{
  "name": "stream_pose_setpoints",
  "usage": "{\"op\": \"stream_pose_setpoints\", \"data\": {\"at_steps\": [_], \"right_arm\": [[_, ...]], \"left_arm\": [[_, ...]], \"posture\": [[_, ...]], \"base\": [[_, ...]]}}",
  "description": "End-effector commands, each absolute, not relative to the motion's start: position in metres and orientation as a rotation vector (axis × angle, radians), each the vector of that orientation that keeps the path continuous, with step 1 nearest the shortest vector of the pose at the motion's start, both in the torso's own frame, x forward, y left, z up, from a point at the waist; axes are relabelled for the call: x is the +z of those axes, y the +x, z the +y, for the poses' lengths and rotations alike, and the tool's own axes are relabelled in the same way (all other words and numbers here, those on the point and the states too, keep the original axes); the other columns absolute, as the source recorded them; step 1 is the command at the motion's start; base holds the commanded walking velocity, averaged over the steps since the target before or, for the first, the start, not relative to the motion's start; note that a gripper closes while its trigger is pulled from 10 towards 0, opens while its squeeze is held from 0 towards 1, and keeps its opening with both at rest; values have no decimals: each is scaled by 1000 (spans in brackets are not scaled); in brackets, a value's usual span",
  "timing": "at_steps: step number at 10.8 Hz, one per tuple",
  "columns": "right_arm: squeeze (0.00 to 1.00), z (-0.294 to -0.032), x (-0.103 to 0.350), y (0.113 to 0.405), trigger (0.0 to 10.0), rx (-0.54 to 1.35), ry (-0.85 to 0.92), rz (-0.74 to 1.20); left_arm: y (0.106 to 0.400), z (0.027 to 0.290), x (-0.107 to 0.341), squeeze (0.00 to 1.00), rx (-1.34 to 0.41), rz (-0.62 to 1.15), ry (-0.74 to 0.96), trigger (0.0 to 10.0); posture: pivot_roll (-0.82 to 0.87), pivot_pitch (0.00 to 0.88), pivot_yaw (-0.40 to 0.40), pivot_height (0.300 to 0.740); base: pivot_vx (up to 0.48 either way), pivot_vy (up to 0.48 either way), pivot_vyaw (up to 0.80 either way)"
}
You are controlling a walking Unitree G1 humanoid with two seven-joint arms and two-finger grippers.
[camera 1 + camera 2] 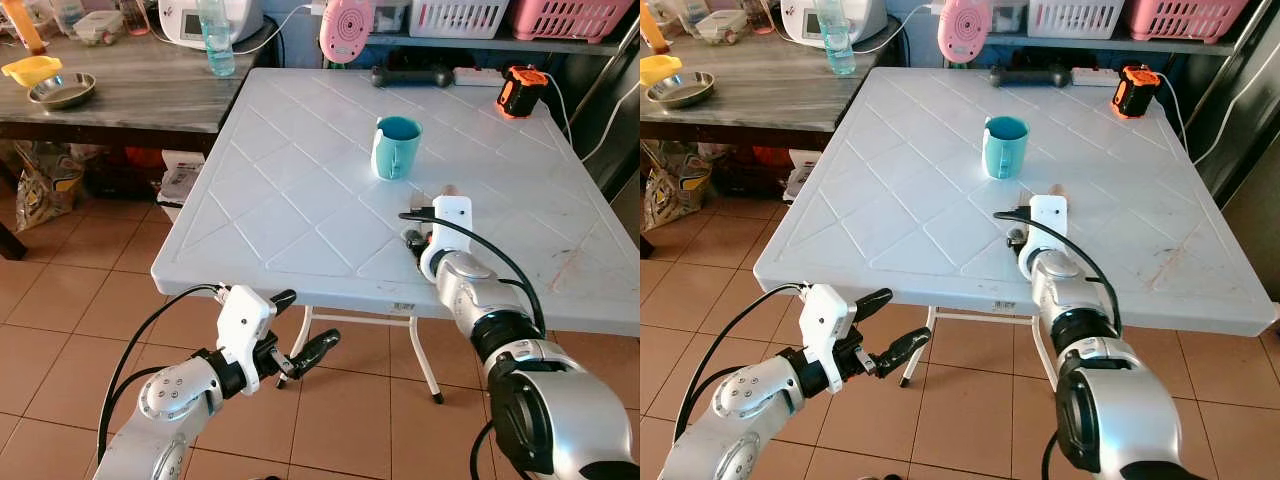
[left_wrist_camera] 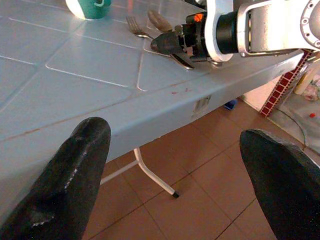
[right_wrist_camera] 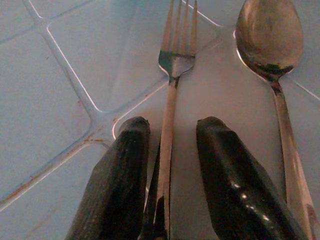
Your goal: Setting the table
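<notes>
Straddling the fork (image 3: pixel 170 100), the right gripper (image 3: pixel 167 150) rests low on the white counter (image 1: pixel 280 200), jaws slightly parted around its handle. Its long axis runs toward twelve o'clock, the spoon (image 3: pixel 272 55) parallel at three o'clock (left gripper (image 1: pixel 300 345) wide open, farther off).

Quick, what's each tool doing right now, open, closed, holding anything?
Left tool: open, holding nothing, in front of the white table's near edge.
Right tool: fingers slightly apart astride the fork handle on the table; a firm grip cannot be told.
</notes>
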State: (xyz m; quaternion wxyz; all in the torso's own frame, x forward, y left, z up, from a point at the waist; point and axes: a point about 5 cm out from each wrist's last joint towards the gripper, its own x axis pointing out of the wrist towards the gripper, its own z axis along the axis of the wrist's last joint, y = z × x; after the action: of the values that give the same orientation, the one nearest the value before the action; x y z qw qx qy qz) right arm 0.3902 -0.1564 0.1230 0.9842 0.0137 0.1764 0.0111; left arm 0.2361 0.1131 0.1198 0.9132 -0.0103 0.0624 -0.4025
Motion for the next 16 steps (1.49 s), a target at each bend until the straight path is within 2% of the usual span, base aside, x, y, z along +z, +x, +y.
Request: {"op": "stream_pose_setpoints", "data": {"at_steps": [1, 11, 12, 14, 16], "right_arm": [[0, -150, 107, 384, 0, 50, 32, 435], [0, -161, 97, 378, 0, 4, 85, 460], [0, -162, 106, 381, 0, 4, 93, 399], [0, -156, 133, 386, 0, 60, -5, 188], [0, -158, 142, 381, 0, 49, -29, 94]], "left_arm": [[233, 111, 122, 0, -835, 126, -19, 10000], [233, 109, 120, 0, -839, 135, -17, 10000], [235, 110, 122, 0, -824, 119, -6, 10000], [240, 112, 124, 0, -798, 101, 0, 10000], [245, 111, 124, 0, -797, 91, 1, 10000]], "posture": [[39, 124, 9, 740], [43, 114, 12, 740], [45, 106, 13, 740], [39, 90, 18, 740], [29, 77, 23, 740]], "base": [[0, 0, 0], [0, 0, 0], [0, 0, 0], [0, 0, 0], [0, 0, 0]]}}
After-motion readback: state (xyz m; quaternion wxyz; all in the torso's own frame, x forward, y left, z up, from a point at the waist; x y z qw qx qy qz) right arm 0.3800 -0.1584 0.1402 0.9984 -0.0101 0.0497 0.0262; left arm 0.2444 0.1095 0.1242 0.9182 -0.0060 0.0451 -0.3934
